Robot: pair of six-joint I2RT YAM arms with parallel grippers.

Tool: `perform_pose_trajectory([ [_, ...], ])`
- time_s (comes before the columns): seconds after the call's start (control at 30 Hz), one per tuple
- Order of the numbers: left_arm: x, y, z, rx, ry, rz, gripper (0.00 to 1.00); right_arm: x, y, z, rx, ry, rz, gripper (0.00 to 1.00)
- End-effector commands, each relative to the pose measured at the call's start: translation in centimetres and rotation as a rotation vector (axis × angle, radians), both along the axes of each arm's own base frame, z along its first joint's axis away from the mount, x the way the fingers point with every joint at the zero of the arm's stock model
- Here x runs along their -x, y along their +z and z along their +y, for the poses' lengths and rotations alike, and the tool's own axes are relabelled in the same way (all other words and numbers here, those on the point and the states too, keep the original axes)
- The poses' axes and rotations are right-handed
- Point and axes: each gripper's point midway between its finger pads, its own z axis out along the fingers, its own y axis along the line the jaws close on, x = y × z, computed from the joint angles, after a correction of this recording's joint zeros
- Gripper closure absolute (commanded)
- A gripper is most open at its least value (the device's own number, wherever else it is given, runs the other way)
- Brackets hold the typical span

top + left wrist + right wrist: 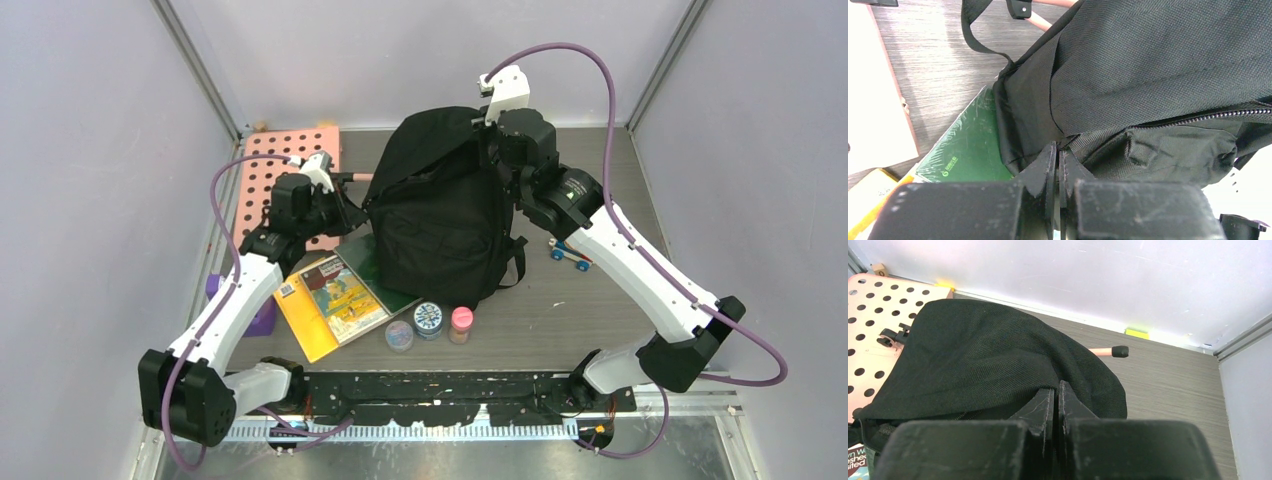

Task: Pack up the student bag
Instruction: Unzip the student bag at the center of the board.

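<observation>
The table (pixel 600 320) is carrying the student bag (pixel 440 215), which is standing at its centre. Its near-left corner is lying over a green book (pixel 968 155), and a yellow book (pixel 330 300) is lying beside that. You are gripping the bag from both sides. Your left pincer (pixel 1058 150) is pressing together on fabric beside the zip, and your right pincer (pixel 1057 388) is pinching the top flap, apparently to steady the bag and lift its opening. Three small jars (pixel 429 318) are waiting just in front, unpacked.

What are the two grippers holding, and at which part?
Both hold the black backpack: the left gripper pinches its side by the zipper, the right gripper pinches its top flap.
</observation>
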Motion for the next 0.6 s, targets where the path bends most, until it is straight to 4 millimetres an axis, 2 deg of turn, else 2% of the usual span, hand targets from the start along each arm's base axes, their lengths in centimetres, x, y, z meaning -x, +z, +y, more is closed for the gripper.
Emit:
perform_pose_trajectory([
  [0.0,1.2,-1.9,1.0,-0.018,0.027,0.054,1.00,0.7,5.5,-2.5,-0.141,-0.090,-0.143,1.00],
  [0.07,1.2,-1.5,0.6,-0.014,-0.004,0.034,1.00,0.7,5.4,-2.3,-0.143,-0.077,-0.139,1.00],
  [0.13,1.1,-0.1,-0.1,-0.015,-0.068,-0.019,1.00,0.9,5.4,-1.9,-0.144,-0.053,-0.134,1.00],
  [0.17,0.9,0.8,-0.4,-0.019,-0.099,-0.050,0.96,1.0,5.5,-1.7,-0.147,-0.035,-0.133,1.00],
  [0.2,0.9,1.8,-0.7,-0.026,-0.132,-0.085,0.88,1.1,5.5,-1.6,-0.150,-0.027,-0.131,1.00],
  [0.23,0.7,3.5,-1.0,-0.035,-0.160,-0.137,0.73,1.3,5.6,-1.5,-0.155,-0.017,-0.132,1.00],
  [0.27,0.7,4.6,-1.1,-0.049,-0.182,-0.180,0.63,1.3,5.5,-1.5,-0.155,-0.012,-0.130,1.00],
  [0.33,0.8,7.2,-1.4,-0.097,-0.226,-0.289,0.49,1.5,5.5,-1.5,-0.158,-0.003,-0.131,0.99],
  [0.43,1.2,10.8,-2.3,-0.168,-0.278,-0.454,0.34,1.7,5.4,-1.4,-0.155,0.007,-0.127,1.00],
  [0.57,2.6,14.7,-5.0,-0.231,-0.374,-0.667,0.28,1.7,5.1,-1.3,-0.150,0.014,-0.119,1.00],
])
